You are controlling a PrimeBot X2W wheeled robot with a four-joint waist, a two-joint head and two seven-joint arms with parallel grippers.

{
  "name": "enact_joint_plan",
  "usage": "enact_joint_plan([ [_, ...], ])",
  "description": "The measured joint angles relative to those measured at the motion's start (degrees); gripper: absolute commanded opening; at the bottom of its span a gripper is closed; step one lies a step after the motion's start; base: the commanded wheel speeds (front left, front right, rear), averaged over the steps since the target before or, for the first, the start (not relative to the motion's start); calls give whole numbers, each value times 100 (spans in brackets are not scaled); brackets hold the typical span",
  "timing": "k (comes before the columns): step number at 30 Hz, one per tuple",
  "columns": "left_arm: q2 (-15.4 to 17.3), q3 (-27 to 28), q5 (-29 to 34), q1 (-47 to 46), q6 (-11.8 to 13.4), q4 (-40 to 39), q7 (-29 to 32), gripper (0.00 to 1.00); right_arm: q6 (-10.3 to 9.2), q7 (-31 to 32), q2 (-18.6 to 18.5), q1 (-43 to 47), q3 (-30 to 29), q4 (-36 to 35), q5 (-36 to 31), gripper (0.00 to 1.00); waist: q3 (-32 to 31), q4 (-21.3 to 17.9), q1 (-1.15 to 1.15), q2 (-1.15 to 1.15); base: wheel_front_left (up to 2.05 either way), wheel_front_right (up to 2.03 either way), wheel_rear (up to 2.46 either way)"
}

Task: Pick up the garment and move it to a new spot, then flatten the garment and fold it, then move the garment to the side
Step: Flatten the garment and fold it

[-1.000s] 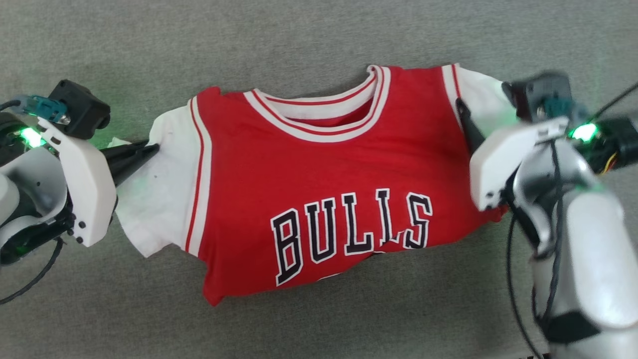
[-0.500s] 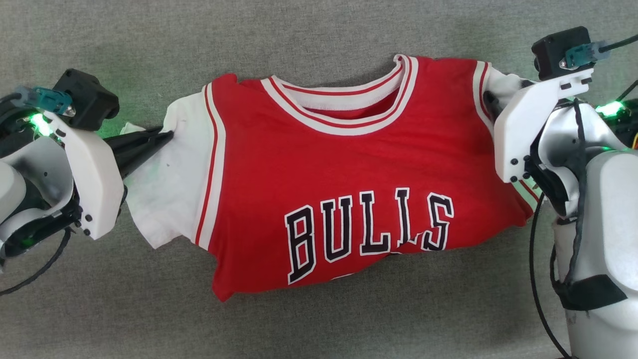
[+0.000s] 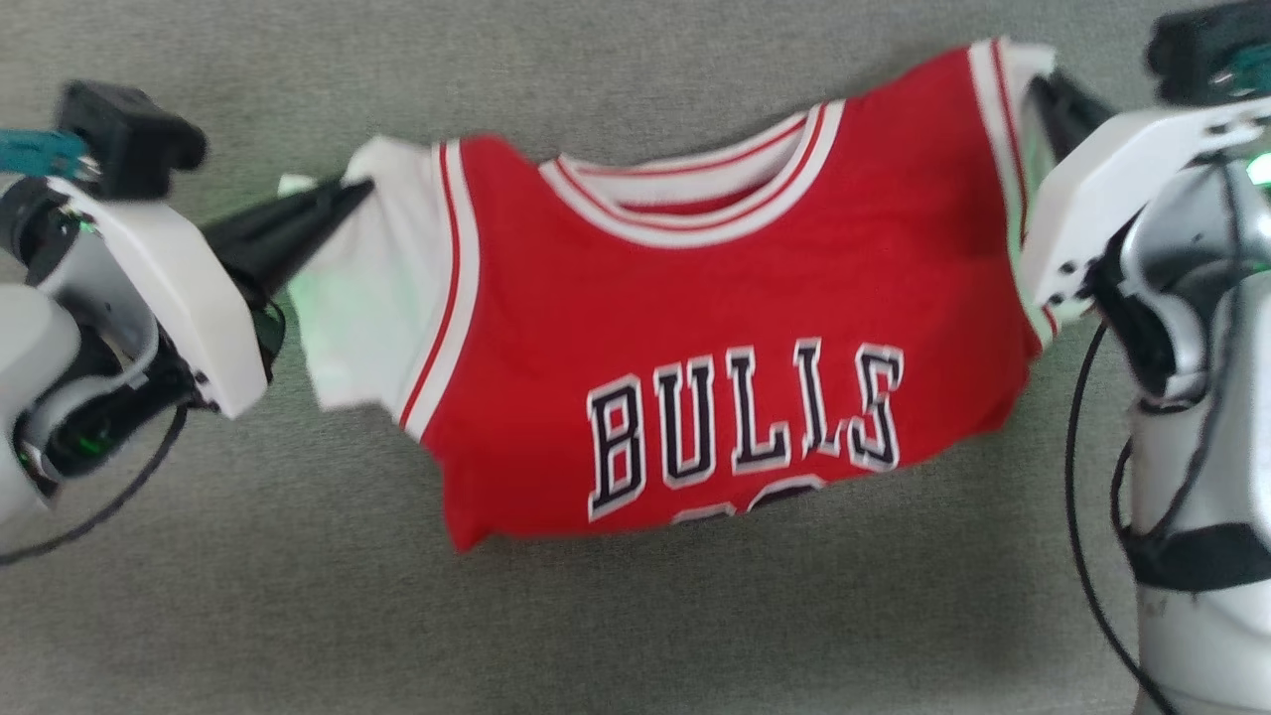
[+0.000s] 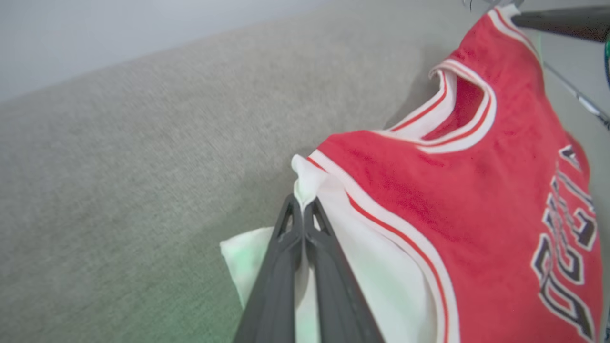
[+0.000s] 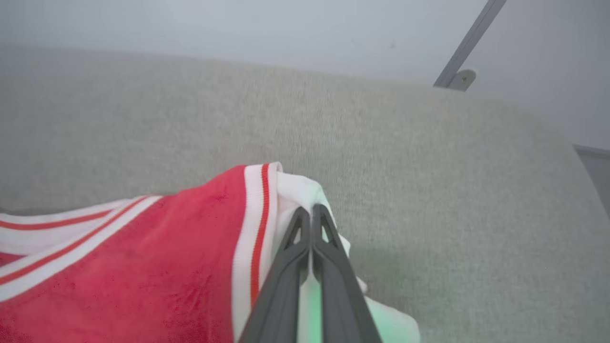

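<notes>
Since a second ago our right gripper [image 5: 310,212], then spread wide beside the right sleeve, has clenched on that sleeve's white cloth and drawn it toward the far right; the garment [image 3: 715,318], a red basketball-style jersey of thin shiny fabric with white sleeve panels, red-white striped trim and black-white block lettering, now slants between our two arms, its right shoulder farther than its left; our left gripper [image 4: 301,206] stays pinched shut on the top of the left white sleeve. We see the jersey stretched over the grey woven surface [image 3: 635,636], a shadow under its near hem; whether that hem touches the surface we cannot tell. Motion blurs the head view; there the right sleeve is mostly hidden behind the red panel and the white wrist housing [image 3: 1112,189], and the right fingers are partly covered. Below the lettering the tops of some digits peek out, cut off by the hem, unreadable. In the right wrist view a metal rod [image 5: 469,40] crosses the pale wall [image 5: 238,24], its upper end cut off.
</notes>
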Motion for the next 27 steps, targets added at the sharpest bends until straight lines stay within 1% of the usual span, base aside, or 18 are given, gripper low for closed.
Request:
enact_joint_plan([
  [4,-9,10,-320,-250,0,209,-604,0,-1,-267,38,-385,-208,-86,138,0,-72,127,0,0,0,0,0],
  [5,-10,54,-487,-338,0,291,-793,0,-1,-365,51,-545,-236,-75,140,0,-69,154,0,0,0,0,0],
  [7,-16,221,-655,-555,0,437,-1072,0,0,-566,94,-931,-339,14,204,0,-33,184,0,0,0,0,0],
  [9,-90,500,-909,-792,0,638,-1232,0,-1,-803,86,-1366,-409,259,420,0,11,216,0,0,0,0,0],
  [15,-325,1273,-1131,-1610,0,1289,-1327,0,-8,-1705,93,-3022,-581,1340,623,0,171,318,0,0,0,0,0],
  [19,-534,2210,-1121,-2318,0,1756,-1344,0,-8,-2434,101,-4119,-720,2083,467,0,228,380,0,0,0,0,0],
  [22,-719,2759,-1081,-2559,0,1906,-1343,0,-7,-3051,110,-4727,-854,2559,245,0,178,400,0,0,0,0,0],
  [23,-765,2880,-1081,-2601,0,1940,-1343,0,-5,-3236,116,-4882,-927,2706,181,0,145,404,0,0,0,0,0],
  [25,-783,2924,-842,-2680,0,1936,-1343,0,-5,-3493,104,-5109,-1026,3021,56,0,71,413,0,0,0,0,0],
  [27,-868,2943,-933,-2640,0,1887,-1344,0,-7,-3633,108,-5177,-1065,3318,-86,0,-6,429,0,0,0,0,0],
])
